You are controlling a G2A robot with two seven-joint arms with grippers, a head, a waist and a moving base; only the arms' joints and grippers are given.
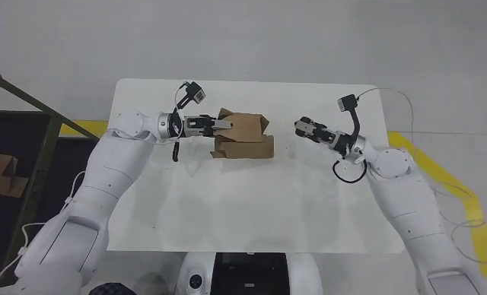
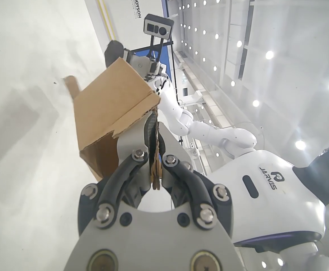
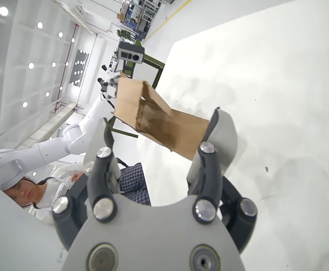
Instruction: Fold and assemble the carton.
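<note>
The carton (image 1: 245,135) lies toward the far side of the surface (image 1: 251,219), about midway between its left and right edges. The left arm's jaws are at the carton's left end, clamped on a flap there. The right arm's jaws stand to the carton's right, near it but apart, and face it across the gap. Both arms come in from the near side, one on each side of the carton.
</note>
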